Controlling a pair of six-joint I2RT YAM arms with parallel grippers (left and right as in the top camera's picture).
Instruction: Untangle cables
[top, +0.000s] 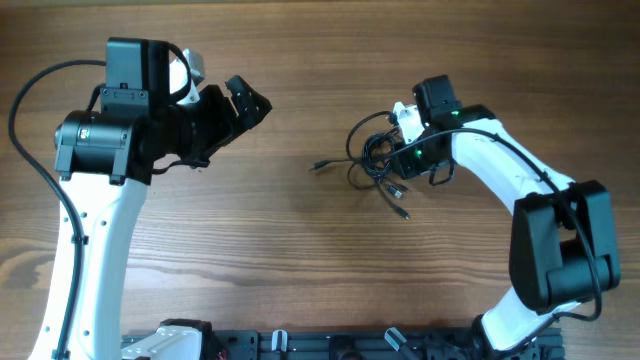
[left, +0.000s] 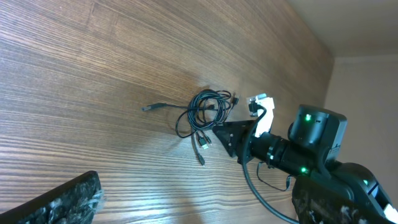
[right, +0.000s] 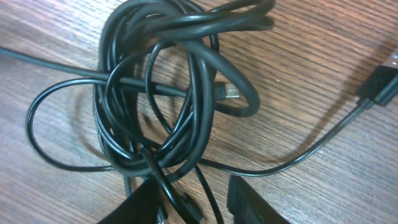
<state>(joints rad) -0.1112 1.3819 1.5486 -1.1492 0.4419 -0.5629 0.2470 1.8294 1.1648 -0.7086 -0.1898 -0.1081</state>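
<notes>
Cables (top: 375, 158) bunched at my right pincer (right: 193, 194), strands between its part-open jaws; left pincer (top: 225, 88) wide open, empty, well apart.

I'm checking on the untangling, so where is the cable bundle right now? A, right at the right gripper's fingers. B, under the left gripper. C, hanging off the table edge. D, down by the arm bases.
A: the cables lie bunched on the table just in front of the right gripper, while the left gripper is open and well away from them.
</notes>
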